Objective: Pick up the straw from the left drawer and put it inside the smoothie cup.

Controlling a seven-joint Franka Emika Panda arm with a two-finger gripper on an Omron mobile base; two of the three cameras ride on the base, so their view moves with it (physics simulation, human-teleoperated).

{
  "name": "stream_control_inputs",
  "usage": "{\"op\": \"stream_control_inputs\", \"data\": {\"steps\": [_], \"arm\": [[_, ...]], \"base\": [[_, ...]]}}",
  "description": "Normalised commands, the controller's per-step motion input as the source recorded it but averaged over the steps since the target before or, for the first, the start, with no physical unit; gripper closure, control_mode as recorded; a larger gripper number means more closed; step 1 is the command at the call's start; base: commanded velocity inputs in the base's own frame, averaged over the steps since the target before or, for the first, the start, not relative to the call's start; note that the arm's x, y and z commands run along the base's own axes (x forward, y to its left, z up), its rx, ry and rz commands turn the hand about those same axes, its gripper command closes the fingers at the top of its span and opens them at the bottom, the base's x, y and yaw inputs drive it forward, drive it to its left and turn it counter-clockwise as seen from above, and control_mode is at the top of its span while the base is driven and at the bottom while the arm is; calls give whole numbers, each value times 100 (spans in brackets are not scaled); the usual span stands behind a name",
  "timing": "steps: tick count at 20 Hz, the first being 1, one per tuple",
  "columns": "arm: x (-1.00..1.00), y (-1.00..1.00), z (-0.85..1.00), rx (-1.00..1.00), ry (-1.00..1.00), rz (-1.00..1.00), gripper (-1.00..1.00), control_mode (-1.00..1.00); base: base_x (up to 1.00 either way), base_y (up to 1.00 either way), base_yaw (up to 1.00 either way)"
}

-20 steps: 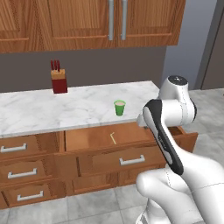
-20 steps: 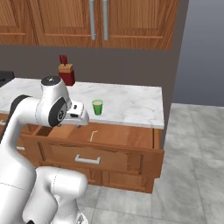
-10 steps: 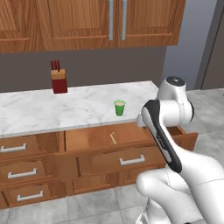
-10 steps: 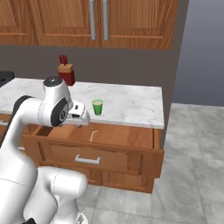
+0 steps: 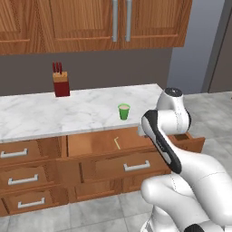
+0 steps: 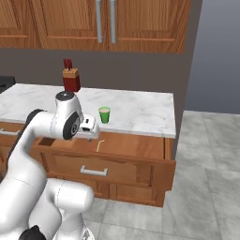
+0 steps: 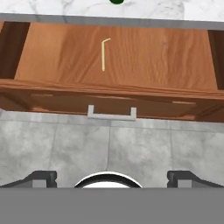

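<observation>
Hand view gives you the clearest look at the job: the left drawer (image 7: 118,61) stands pulled open across the upper half of the frame, its silver bar handle (image 7: 111,113) at centre below the front edge, grey floor tiles (image 7: 65,148) beneath. The straw (image 7: 103,53) lies flat on the bare wood bottom, upper centre of the frame, running nearly straight up and down with a short bent end at its top. At the bottom corners you see the end effector's (image 7: 112,177) two dark tips far apart, nothing between them, so it is wide open and holds nothing.

In the left base view you find the smoothie cup (image 5: 123,111) upright on the marble tabletop (image 5: 41,115) near its front edge, centre of the frame, with the drawer open just below it and the straw (image 5: 117,142) lying on the drawer floor. A red knife block (image 5: 60,80) stands well apart, toward the upper left. The white arm fills the lower right.

In the right base view the cup (image 6: 104,114) sits at centre, the straw (image 6: 99,146) in the drawer (image 6: 136,145) just below it, and the end effector (image 6: 93,131) hangs at the drawer's left part, close to the straw but not touching it.
</observation>
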Motion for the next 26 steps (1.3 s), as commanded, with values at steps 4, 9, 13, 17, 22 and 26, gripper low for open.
{"op": "stream_control_inputs", "data": {"steps": [4,9,13,17,22,26], "arm": [[24,1,-46,0,6,0,-100,-100],[22,11,-50,0,7,0,-100,-100],[29,10,-53,0,8,0,-100,-100],[36,4,-36,0,6,0,-100,-100],[40,0,-3,0,1,0,-100,-100],[38,0,0,0,1,0,-100,-100]], "base": [[0,0,0],[0,0,0],[0,0,0],[0,0,0],[0,0,0],[0,0,0]]}}
